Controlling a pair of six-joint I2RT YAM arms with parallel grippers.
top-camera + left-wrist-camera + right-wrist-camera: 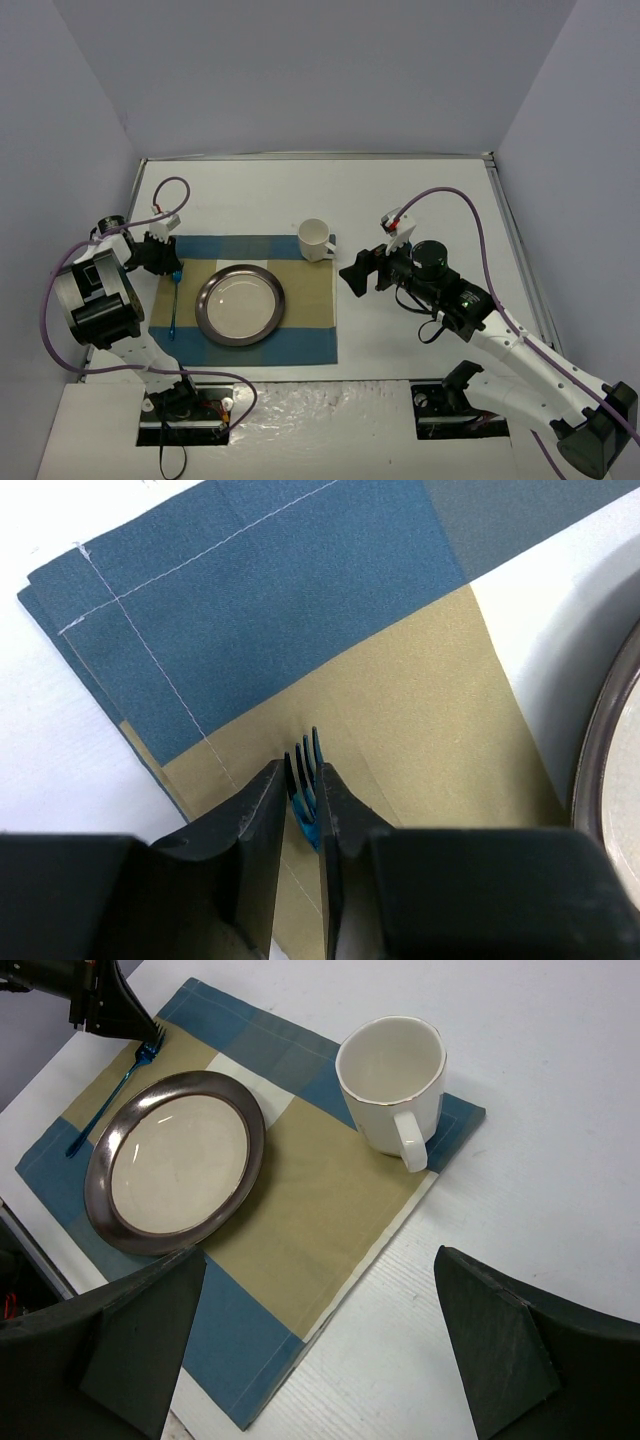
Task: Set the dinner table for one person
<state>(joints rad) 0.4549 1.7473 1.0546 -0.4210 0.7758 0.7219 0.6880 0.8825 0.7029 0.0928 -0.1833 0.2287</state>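
Here the left claw [300, 770] sits low around the tines of the fork [108, 1102], which lies on the mat [310, 300] left of the plate [240, 304], its proper side. Whether it grips or merely flanks them, I cannot tell. The right claw [318, 1260] hangs wide open and empty near the cup [314, 240]. The white desk [420, 200] underlies everything.

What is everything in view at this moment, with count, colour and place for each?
dinner table: one, white, under everything.
placemat: one, blue and tan checks, on the table's left-centre.
plate: one, dark rim with cream centre, on the middle of the placemat.
mug: one, white, empty, on the placemat's far right corner.
fork: one, blue, lying on the placemat left of the plate.
left gripper: one, black, jaws close on either side of the fork's tines; grip unclear.
right gripper: one, black, open and empty, just right of the placemat.
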